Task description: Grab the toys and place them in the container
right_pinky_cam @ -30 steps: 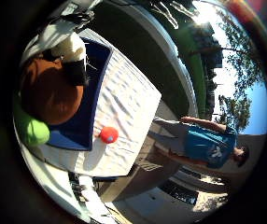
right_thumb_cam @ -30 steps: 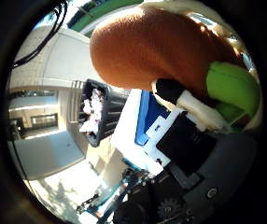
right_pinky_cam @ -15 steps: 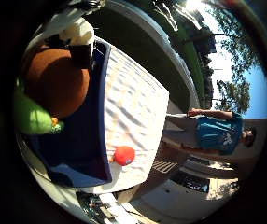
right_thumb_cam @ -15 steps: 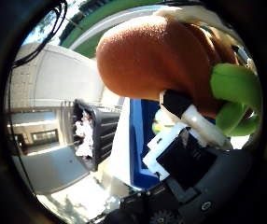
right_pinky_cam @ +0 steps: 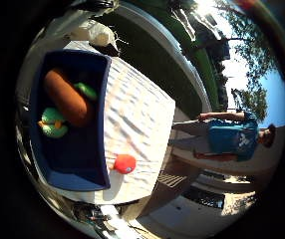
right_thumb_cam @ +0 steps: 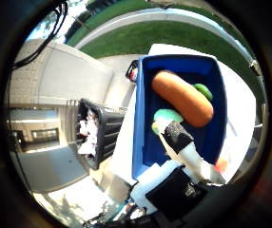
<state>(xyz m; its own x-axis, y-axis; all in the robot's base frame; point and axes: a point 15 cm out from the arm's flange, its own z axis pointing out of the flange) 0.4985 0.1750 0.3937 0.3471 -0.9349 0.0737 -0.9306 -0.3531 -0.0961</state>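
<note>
A blue container [right_pinky_cam: 101, 130] stands on a table covered with a white cloth [right_pinky_cam: 140, 112]. In it lie a brown sausage-shaped toy [right_pinky_cam: 67, 97], a green toy with an orange beak [right_pinky_cam: 53, 122] and a second green toy [right_pinky_cam: 85, 90]. A red toy [right_pinky_cam: 125, 163] rests on the cloth just outside the container's wall. My hand [right_thumb_cam: 186, 152] hovers well above the container, holding nothing. One white and black finger reaches out fairly straight over the container's near end.
A black crate [right_thumb_cam: 98, 133] filled with pale objects stands on the pavement beside the table. Grass lies beyond the table's far side, with a grey wall and a driveway around it.
The brown and green toys were held tight against my palm; now they lie in the blue container. My hand has let go and risen away, so the container looks smaller.
</note>
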